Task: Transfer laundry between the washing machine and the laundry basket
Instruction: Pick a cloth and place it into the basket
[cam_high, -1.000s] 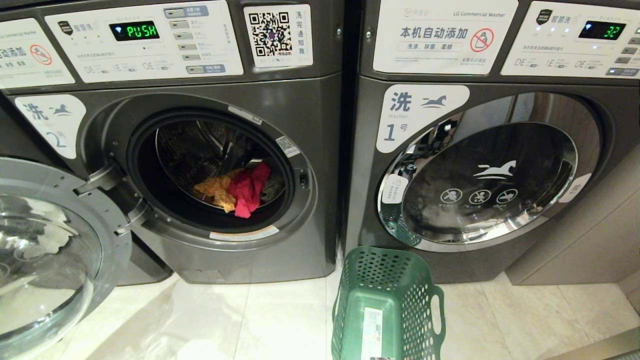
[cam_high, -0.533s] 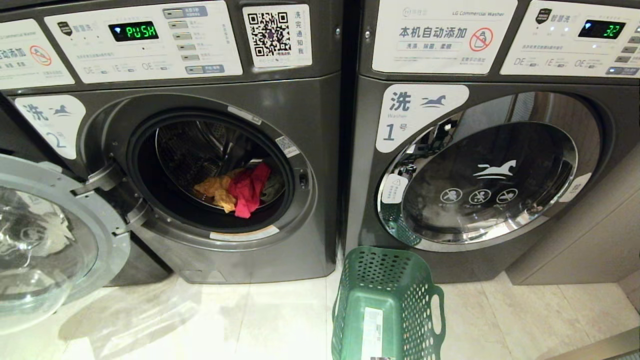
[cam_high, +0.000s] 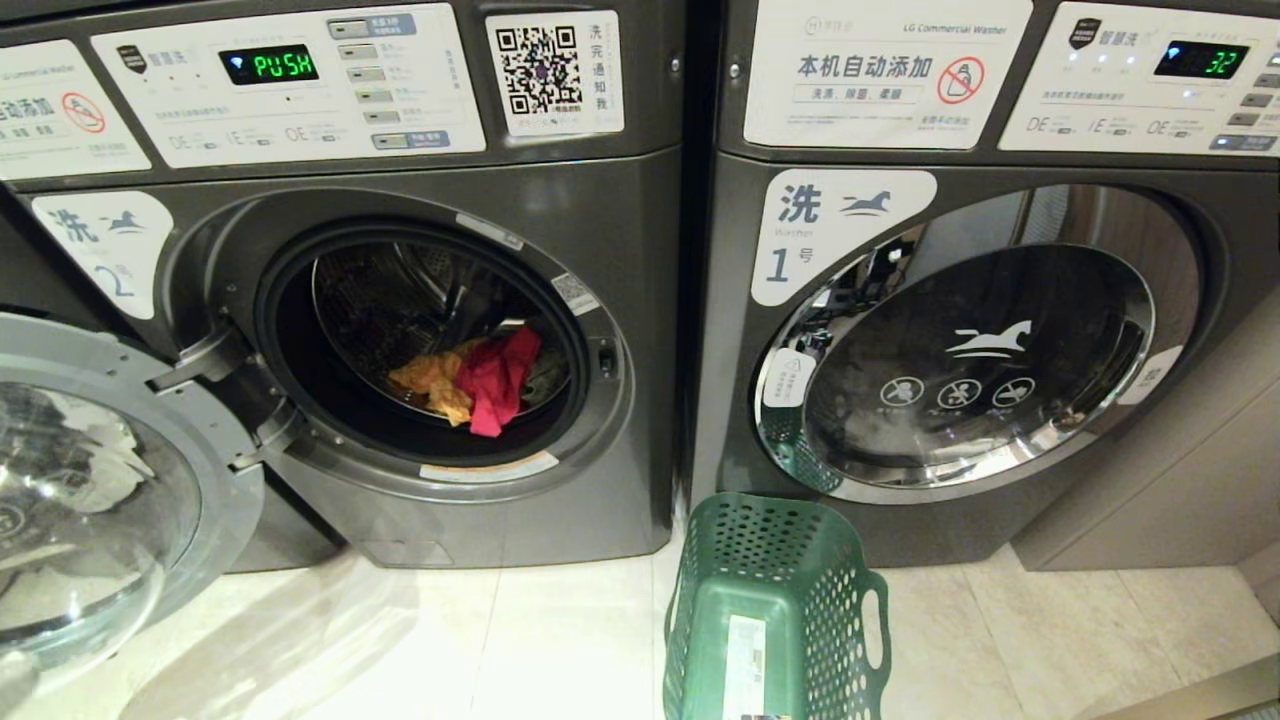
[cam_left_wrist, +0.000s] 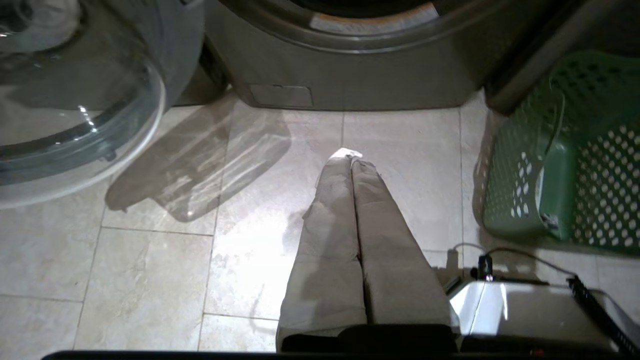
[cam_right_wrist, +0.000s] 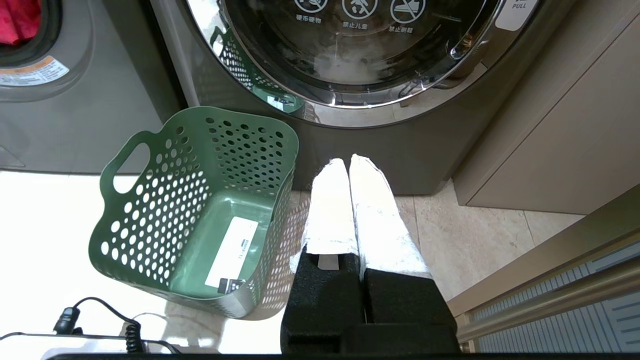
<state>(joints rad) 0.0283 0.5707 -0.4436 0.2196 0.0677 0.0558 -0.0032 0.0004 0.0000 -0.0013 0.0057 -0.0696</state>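
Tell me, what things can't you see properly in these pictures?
- Laundry in the washing machine: head view shows red and yellow pieces; anything behind them is lost in the dark drum.
- Open door: cut off by the head view's left edge.
- Laundry basket: its near end is cut off by the head view's bottom edge; the right wrist view shows it empty.
- Left gripper and right gripper: outside the head view.

floor (cam_high: 560, 640): pale tile | on it: washing machine (cam_high: 620, 250) no.2, washer no.1 (cam_high: 1190, 500), laundry basket (cam_high: 775, 610)
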